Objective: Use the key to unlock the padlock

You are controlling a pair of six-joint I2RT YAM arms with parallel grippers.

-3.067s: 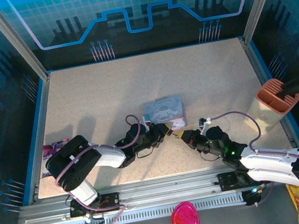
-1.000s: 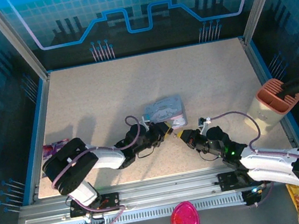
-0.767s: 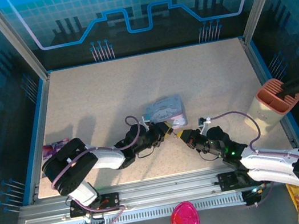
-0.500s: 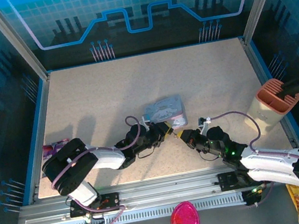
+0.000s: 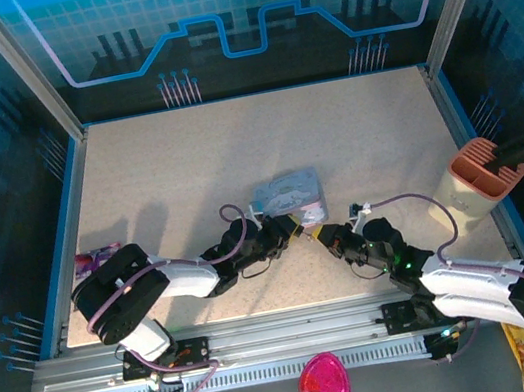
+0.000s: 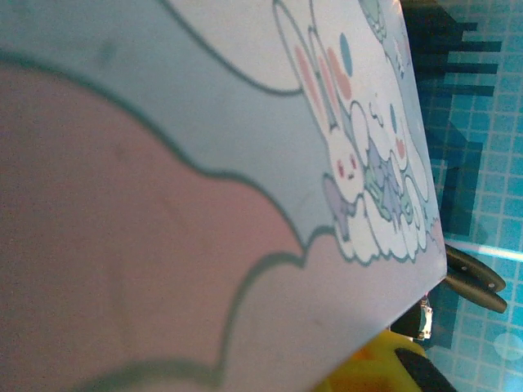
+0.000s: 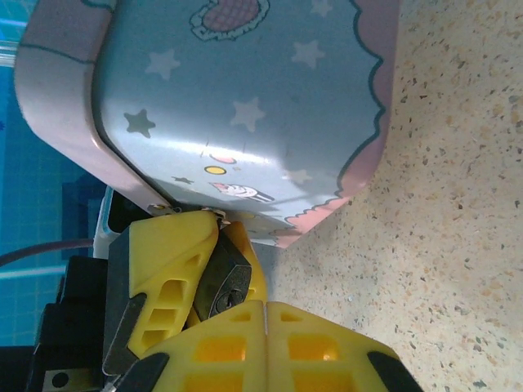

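Right nr tin (image 7: pixel 245 98) edge: padlock (image 7: pixel 222 287).

Robot test booth: blue-gridded walls (image 5: pixel 241 17), aluminium frame (image 5: pixel 268 342).

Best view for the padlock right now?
Right wrist: the padlock is close-up, its dark body held between yellow fingers at the tin's edge. Top external: too small to make out. Left wrist: mostly tin lid; a silvery glint may be its shackle.
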